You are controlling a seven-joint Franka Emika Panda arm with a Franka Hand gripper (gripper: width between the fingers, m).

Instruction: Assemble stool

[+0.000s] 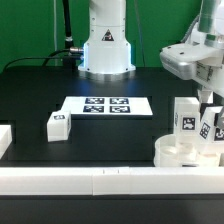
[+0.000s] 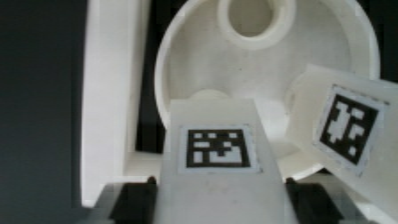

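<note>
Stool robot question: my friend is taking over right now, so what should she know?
The gripper is shut on an upright leg, which shows best in the wrist view.
The seat sits at the exterior view's right.
A second leg stands on the seat beside the held one.
A spare leg lies flat at the exterior view's left.
Done: two legs stand on the seat, but I cannot tell whether they are tight.
Left: fit the spare leg.
</note>
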